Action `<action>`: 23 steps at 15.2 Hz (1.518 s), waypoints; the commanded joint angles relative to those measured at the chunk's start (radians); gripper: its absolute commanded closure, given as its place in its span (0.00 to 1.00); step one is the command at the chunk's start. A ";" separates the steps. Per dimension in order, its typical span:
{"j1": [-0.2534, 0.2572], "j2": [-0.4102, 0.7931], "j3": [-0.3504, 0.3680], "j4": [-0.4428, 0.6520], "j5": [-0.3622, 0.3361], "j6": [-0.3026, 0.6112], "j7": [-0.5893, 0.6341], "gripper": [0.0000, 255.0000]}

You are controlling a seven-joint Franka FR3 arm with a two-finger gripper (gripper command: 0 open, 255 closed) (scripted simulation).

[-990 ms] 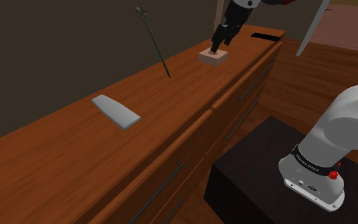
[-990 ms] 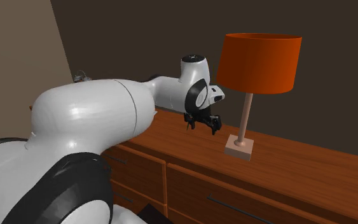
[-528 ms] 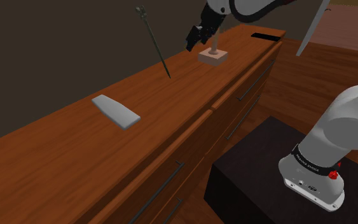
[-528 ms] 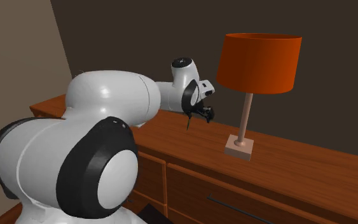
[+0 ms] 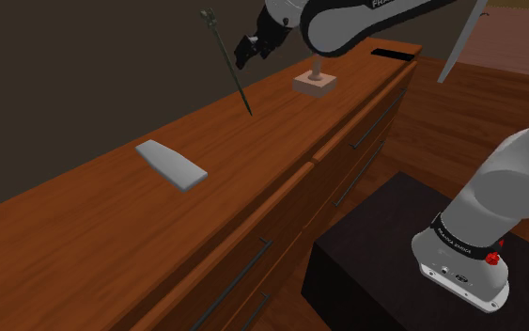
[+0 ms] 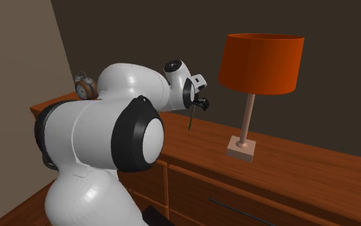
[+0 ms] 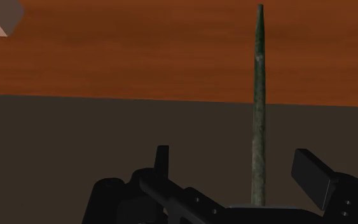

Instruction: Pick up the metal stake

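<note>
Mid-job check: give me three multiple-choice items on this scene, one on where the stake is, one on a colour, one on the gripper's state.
1. Where is the metal stake?
A) flat in a drawer
B) standing tip-down on the dresser top
C) on the floor

2. The lamp's shade is:
A) blue
B) orange
C) white

3. The gripper is:
A) shut on the stake
B) shut on nothing
C) open

Key:
1 B: in the shoulder view its tip rests on the wood.
2 B: the second exterior view shows it orange.
3 C: in the wrist view the fingers stand apart, with the stake between them untouched.
</note>
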 commanded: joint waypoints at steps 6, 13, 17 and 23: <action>-0.078 0.128 0.111 0.096 -0.252 0.106 0.236 0.00; -0.102 0.157 0.127 0.057 -0.351 0.165 0.326 0.00; -0.102 0.158 0.128 0.058 -0.352 0.164 0.327 1.00; -0.102 0.157 0.127 0.057 -0.351 0.165 0.326 1.00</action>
